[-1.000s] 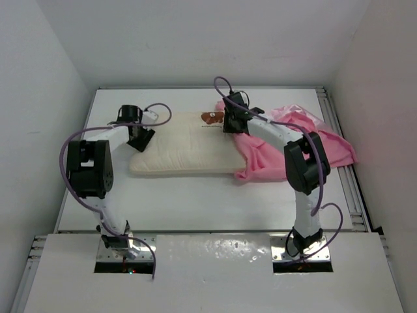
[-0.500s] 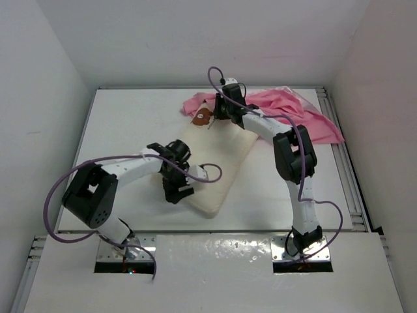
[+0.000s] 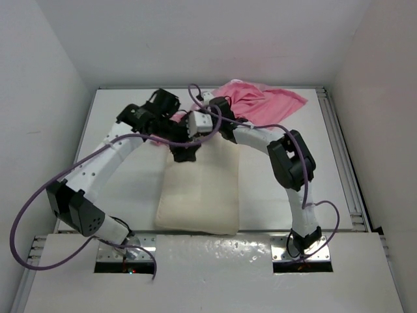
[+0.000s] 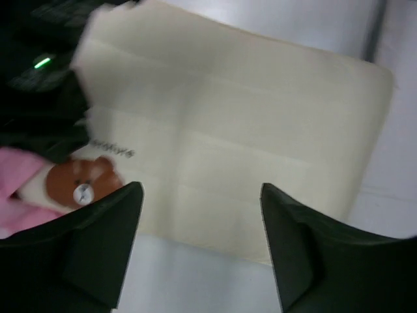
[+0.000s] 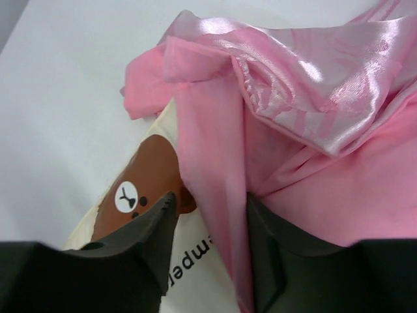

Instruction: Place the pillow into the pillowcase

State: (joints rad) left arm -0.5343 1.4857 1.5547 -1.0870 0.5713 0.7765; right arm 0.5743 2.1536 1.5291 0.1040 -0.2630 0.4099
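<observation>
The cream pillow (image 3: pixel 199 195) lies lengthwise on the table, its bear mark (image 5: pixel 144 175) at the far end. The pink satin pillowcase (image 3: pixel 260 103) is bunched behind that end, and one edge drapes over the pillow's far corner (image 5: pixel 199 280). My right gripper (image 3: pixel 193 126) is at that corner. Its jaws (image 5: pixel 210 199) stand apart, with a fold of the pillowcase (image 5: pixel 293 130) hanging between them and touching only the right finger. My left gripper (image 3: pixel 184 152) hovers open (image 4: pixel 201 192) above the pillow's (image 4: pixel 228 117) long edge, with nothing between its fingers. Pink cloth (image 4: pixel 16 189) shows at the left of that view.
Both arms cross close together over the pillow's far end, with purple cables looping around them. A metal rail (image 3: pixel 348 182) runs along the table's right side. White walls close in on the left, right and back. The pillow's near end reaches the table's front edge (image 3: pixel 195 233).
The pillow has swung from diagonal to lengthwise, its near end at the front edge. My left arm has moved from the near left to the far end. The pillowcase is bunched tighter.
</observation>
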